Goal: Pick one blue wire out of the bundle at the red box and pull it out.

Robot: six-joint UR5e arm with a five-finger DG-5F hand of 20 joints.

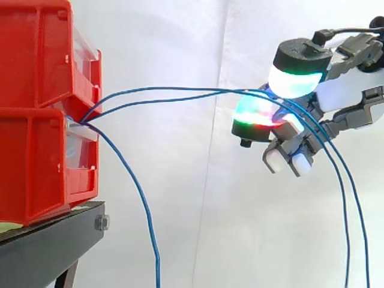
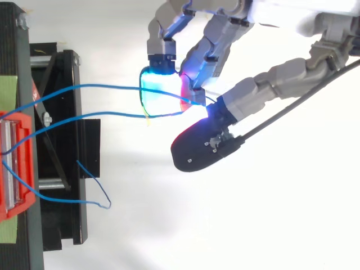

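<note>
Three thin blue wires leave the front of the stacked red bins (image 1: 36,162) at one spot. Two blue wires (image 1: 180,89) (image 2: 101,86) stretch level to the right into my hand (image 1: 345,90) (image 2: 222,34). There they run between the glowing thumb pad (image 1: 291,81) and a green-red fingertip (image 1: 255,114), which are pinched together on them. Past the hand both wires drape down at the right (image 1: 347,240). The third blue wire (image 1: 141,192) (image 2: 56,200) hangs loose from the bins, apart from the hand.
The red bins (image 2: 12,121) sit on a black stand (image 1: 48,246) (image 2: 62,146) at the left. A white curtain (image 1: 180,180) hangs behind. Open space lies between the bins and the hand, crossed by the taut wires.
</note>
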